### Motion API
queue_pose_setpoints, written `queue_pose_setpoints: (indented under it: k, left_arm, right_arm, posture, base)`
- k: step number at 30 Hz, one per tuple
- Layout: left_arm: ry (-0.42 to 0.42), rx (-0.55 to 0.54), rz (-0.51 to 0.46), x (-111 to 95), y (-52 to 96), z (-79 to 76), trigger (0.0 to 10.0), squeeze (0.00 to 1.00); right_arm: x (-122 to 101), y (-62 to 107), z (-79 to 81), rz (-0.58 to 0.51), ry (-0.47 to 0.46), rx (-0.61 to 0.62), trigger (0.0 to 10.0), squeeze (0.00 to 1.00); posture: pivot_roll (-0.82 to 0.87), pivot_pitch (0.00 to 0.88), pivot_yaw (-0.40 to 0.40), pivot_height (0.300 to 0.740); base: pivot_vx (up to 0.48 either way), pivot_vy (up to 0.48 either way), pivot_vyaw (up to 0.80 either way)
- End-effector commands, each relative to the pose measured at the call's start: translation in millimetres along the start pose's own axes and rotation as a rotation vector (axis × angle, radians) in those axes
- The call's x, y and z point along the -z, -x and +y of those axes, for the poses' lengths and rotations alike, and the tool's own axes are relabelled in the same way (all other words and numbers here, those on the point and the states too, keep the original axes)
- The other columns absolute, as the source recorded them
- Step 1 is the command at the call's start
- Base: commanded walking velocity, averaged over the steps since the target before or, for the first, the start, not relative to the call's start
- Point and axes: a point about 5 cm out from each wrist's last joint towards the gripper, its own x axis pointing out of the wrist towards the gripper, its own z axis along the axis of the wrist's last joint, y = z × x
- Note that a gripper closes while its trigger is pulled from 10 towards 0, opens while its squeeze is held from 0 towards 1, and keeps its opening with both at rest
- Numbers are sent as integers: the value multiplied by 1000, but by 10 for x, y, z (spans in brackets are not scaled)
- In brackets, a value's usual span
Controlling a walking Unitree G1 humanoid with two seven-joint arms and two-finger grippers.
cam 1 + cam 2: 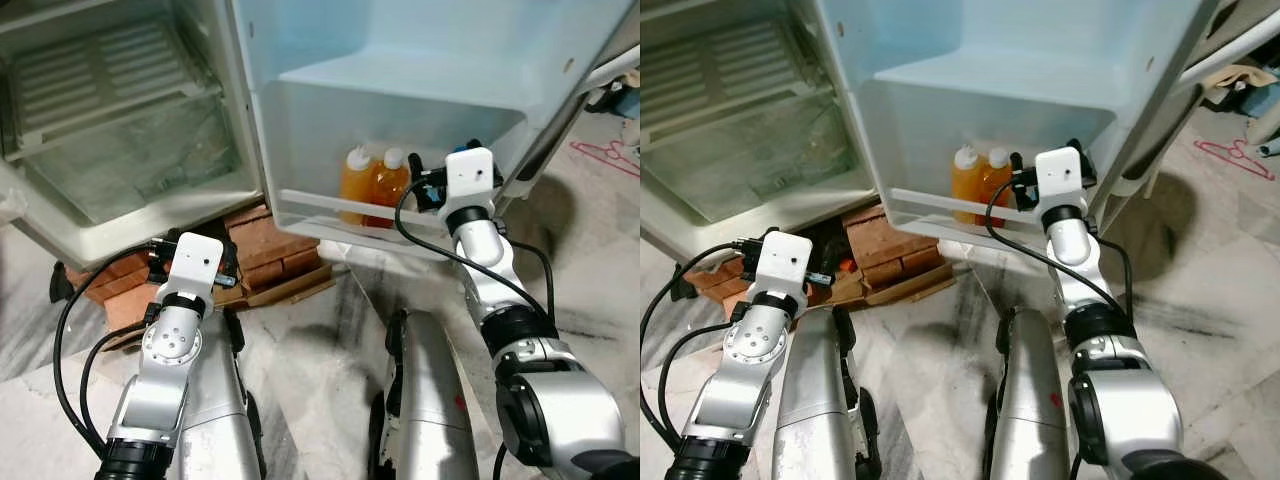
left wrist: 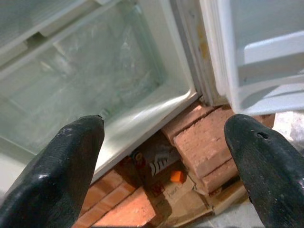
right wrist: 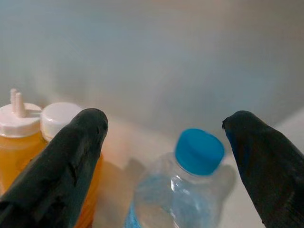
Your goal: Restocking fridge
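The right wrist view reveals a water bottle [image 3: 183, 190] with a blue cap standing in the door shelf [image 1: 330, 205] beside two orange bottles [image 1: 372, 182]; from the head its wrist hides it. The right gripper [image 3: 166, 161] reaches into that shelf, fingers wide apart around the bottle, not touching. The left gripper [image 2: 166, 156] hangs low, spread wide, before the bricks [image 2: 204, 142] under the fridge [image 1: 120, 130].

fridge door [image 1: 420, 60]: smooth glossy white plastic
water bottle [image 3: 175, 199]: clear plastic, matt blue cap
sauce bottles [image 1: 375, 185]: translucent orange plastic, white caps
bricks [image 1: 265, 245]: rough red clay
floor [image 1: 330, 340]: polished veined marble
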Motion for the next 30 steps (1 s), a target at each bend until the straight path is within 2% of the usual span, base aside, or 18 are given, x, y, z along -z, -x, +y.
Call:
queue_pose_setpoints:
  k: [1,3,6,7,10,11,12,14,17,19,23,28,30]
  left_arm:
    - [-4,-16,19,69,20,31,10000,0]
    - [-1,-14,22,83,29,26,10000,0]
    - [10,-10,24,109,44,7,10000,0]
    - [9,-2,25,124,53,-10,10000,0]
    - [-8,12,46,167,67,-36,10000,0]
    - [-9,14,45,173,67,-43,10000,0]
    - [-5,13,38,169,63,-48,10000,0]
    - [-3,1,17,134,40,-33,10000,0]
    - [0,-9,14,127,22,-15,10000,0]
    - [-1,-25,19,138,-13,26,10000,0]
    - [2,-15,23,150,-48,16,10000,0]
    - [4,8,13,125,-95,-51,10000,0]
    - [16,2,10,120,-106,-67,10000,0]
  right_arm:
    - [-6,29,9,-7,-31,-18,10000,1000]
    - [14,75,35,-12,-32,-45,10000,1000]
    - [54,217,164,-25,-67,-101,10000,1000]
    - [80,342,263,-27,-86,-133,10000,1000]
    - [130,523,384,-14,-108,-163,10000,1000]
    - [169,621,431,5,-121,-161,10000,0]
    - [212,762,478,25,-142,-144,10000,0]
    - [205,887,474,9,-158,-107,10000,0]
    - [210,937,444,10,-162,-77,10000,0]
    - [247,1028,336,42,-194,6,10000,0]
    - [256,1079,280,62,-187,45,10000,0]
    - [260,1089,253,76,-175,15,10000,0]
    - [251,1078,223,75,-209,-5,10000,0]
  posture:
    - [55,92,17,487]
    - [48,92,19,487]
    - [36,89,19,487]
    - [34,85,18,487]
    - [30,73,16,487]
    - [28,63,14,487]
    - [28,54,14,487]
    - [29,40,15,487]
    - [26,35,19,487]
    - [7,23,32,487]
    - [-20,17,51,487]
    - [-28,18,53,487]
    - [-26,19,52,487]
  base:
    - [0,0,0]
    - [0,0,0]
    - [0,0,0]
    - [0,0,0]
    - [0,0,0]
    - [0,0,0]
    - [0,0,0]
    - [0,-120,0]
    - [0,-247,0]
    - [0,-309,0]
    - [0,-405,0]
    - [0,-431,0]
    - [0,0,0]
